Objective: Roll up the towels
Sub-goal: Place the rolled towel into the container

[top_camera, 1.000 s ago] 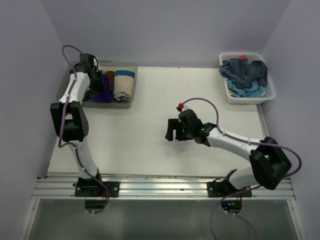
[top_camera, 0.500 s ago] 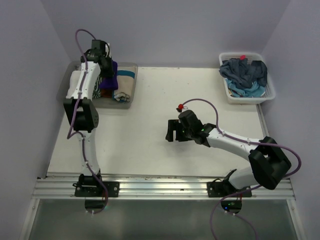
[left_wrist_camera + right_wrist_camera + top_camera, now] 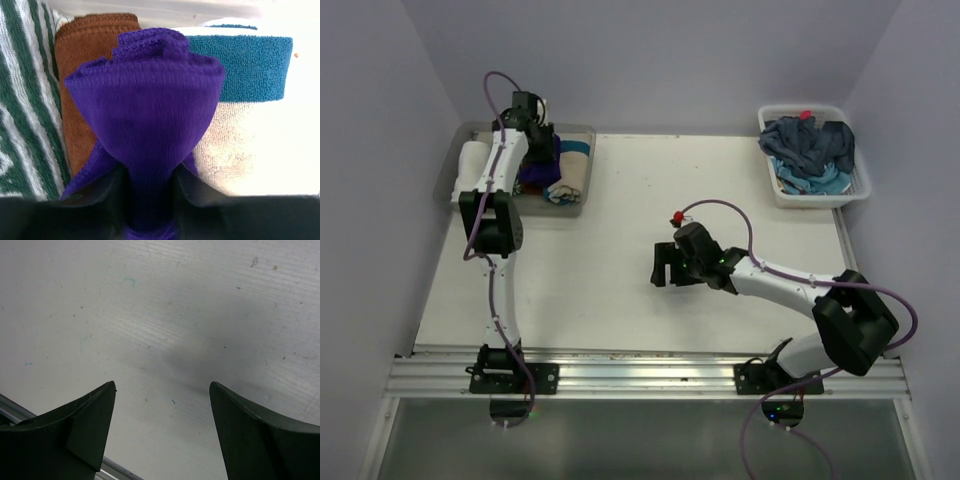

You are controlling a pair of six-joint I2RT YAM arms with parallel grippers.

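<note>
My left gripper [image 3: 542, 150] is opening around a rolled deep purple towel [image 3: 145, 115] over the clear plastic tub [image 3: 582, 205] at the back left. Below it in the left wrist view lie a rust-brown towel [image 3: 75, 75], a cream-and-teal towel [image 3: 245, 100] and a green-striped towel [image 3: 25, 100]. The purple towel also shows in the top view [image 3: 535, 172]. My right gripper [image 3: 666, 266] is open and empty just above the bare table middle; its fingertips [image 3: 95, 420] show in the right wrist view. Unrolled dark navy and light blue towels [image 3: 810, 150] fill the white lattice basket [image 3: 862, 185] at the back right.
The tub stands against the back left corner by the purple wall. The basket stands at the table's back right corner. A metal rail [image 3: 640, 375] runs along the near edge, holding both arm bases.
My left arm has swung from the tub's left side up and right, carrying the purple towel over the tub's middle. The right arm has barely moved.
</note>
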